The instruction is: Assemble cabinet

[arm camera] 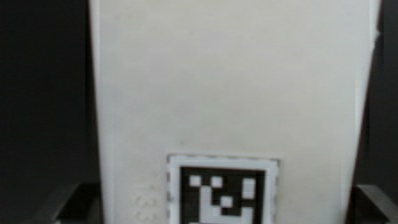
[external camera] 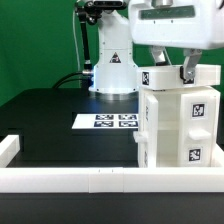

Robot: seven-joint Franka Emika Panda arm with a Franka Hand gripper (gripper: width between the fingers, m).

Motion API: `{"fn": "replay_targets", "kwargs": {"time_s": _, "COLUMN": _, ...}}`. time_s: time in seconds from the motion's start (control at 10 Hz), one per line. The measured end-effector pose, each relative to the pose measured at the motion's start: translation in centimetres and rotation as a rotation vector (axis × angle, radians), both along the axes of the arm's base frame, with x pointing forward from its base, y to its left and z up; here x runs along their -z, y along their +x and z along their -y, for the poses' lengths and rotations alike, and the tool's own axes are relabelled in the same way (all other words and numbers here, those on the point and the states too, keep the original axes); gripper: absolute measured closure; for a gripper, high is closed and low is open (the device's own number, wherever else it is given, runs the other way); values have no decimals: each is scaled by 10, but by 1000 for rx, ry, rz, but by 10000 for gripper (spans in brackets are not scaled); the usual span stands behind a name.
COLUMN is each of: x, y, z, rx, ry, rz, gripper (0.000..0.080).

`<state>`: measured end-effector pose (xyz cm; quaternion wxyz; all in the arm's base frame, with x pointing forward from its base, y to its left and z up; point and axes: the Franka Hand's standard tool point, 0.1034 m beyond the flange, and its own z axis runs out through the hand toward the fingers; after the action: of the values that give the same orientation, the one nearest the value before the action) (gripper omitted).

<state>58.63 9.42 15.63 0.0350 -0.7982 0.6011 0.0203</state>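
The cabinet point(external camera: 178, 125), a tall white box with square black-and-white tags on its faces, stands upright at the exterior view's right, just behind the front rail. My gripper point(external camera: 185, 72) is at its top, with the fingers down either side of the upper white part. In the wrist view the cabinet's white face point(arm camera: 231, 90) with one tag point(arm camera: 224, 190) fills the picture. A dark fingertip point(arm camera: 71, 205) shows at one side and the other at the opposite edge, both against the white body. My gripper point(arm camera: 222, 205) is shut on it.
The marker board point(external camera: 105, 121) lies flat on the black table to the left of the cabinet in the exterior view. A long low white rail point(external camera: 90, 179) runs along the front edge and turns up at the left end point(external camera: 8, 148). The arm's base point(external camera: 112, 70) stands behind.
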Motion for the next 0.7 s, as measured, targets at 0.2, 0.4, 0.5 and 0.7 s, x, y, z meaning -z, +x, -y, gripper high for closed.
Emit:
{"fn": "replay_targets", "kwargs": {"time_s": 0.2, "x": 0, "y": 1, "z": 4, "rx": 281, "ry": 69, "rz": 43, "gripper": 243}}
{"fn": "replay_targets", "kwargs": {"time_s": 0.4, "x": 1, "y": 1, "z": 3, "rx": 363, "ry": 83, "rz": 37, "gripper": 205}}
{"fn": "replay_targets", "kwargs": {"time_s": 0.5, "x": 1, "y": 0, "z": 2, "rx": 358, "ry": 83, "rz": 37, "gripper": 205}}
{"fn": "replay_targets", "kwargs": {"time_s": 0.7, "x": 2, "y": 0, "z": 2, "rx": 348, "ry": 82, "rz": 38, "gripper": 164}}
